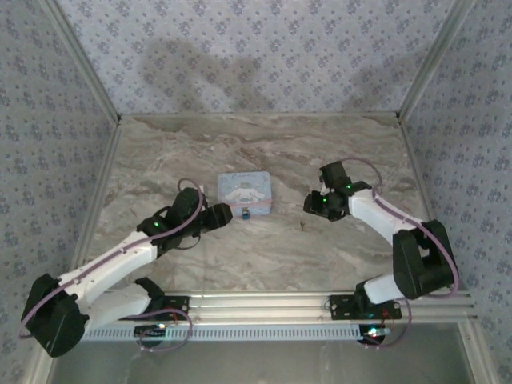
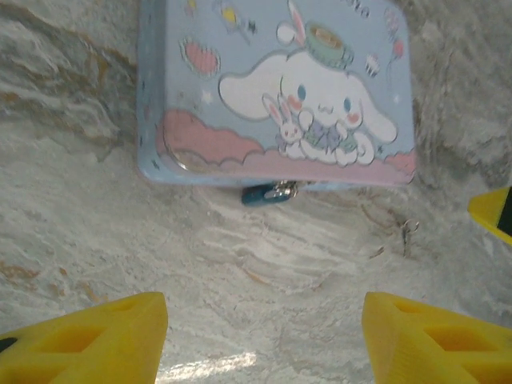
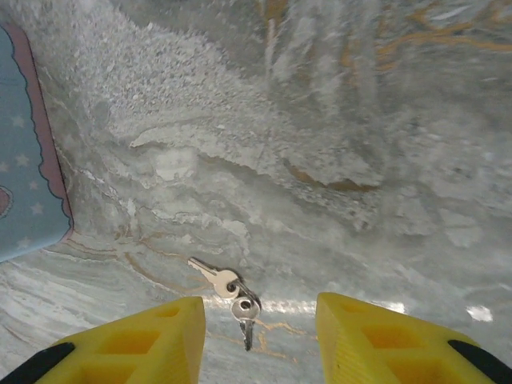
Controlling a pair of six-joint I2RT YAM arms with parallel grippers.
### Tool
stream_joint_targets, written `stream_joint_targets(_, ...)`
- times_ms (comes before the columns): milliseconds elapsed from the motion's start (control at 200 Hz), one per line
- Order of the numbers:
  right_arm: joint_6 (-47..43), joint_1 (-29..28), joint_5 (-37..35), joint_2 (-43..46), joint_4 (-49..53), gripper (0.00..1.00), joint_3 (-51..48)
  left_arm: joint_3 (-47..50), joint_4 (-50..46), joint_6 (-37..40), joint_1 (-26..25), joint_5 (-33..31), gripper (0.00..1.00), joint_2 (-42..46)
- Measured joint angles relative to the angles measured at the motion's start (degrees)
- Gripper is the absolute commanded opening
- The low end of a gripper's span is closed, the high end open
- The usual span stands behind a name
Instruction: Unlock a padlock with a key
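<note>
Against the near side of the light-blue rectangular cartoon tin (image 2: 272, 88), tiny dark-blue padlock (image 2: 266, 194), left gripper (image 2: 264, 328) before it with fingers spread, empty, right of the tin small silver keys (image 3: 232, 292), right gripper (image 3: 260, 332) spread astride them

Tucked partly under the tin's (image 2: 272, 88) near edge and blurred: the padlock (image 2: 268, 193), keyhole not made out. Cropped at the top of the left wrist view: the tin's far side. From overhead, shrunk to a dark speck just near the tin: the same padlock (image 1: 246, 214). Beside it to the right, a mere fleck on the desk (image 1: 264, 256): the keys (image 1: 303, 226). Cut by the bottom edge: left gripper's fingers (image 2: 88, 340), right gripper's fingers (image 3: 128, 344). Key teeth too small to read.
</note>
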State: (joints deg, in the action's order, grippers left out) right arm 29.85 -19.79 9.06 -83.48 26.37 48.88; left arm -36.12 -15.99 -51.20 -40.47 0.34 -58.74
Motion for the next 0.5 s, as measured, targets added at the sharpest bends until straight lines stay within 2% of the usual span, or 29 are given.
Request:
stream_joint_targets(235, -1.03, -2.12, 0.07, -5.6, -1.36, 0.4, 0.68, 0.04, 2.6, -2.03, -2.36, -0.46, 0.69, -2.05)
stream_joint_targets(500, -1.46, -4.31, -0.13, -6.86, -2.01, 0.4, 0.9, 0.33, 4.11, -3.63, -2.73, -1.01, 0.7, -2.14)
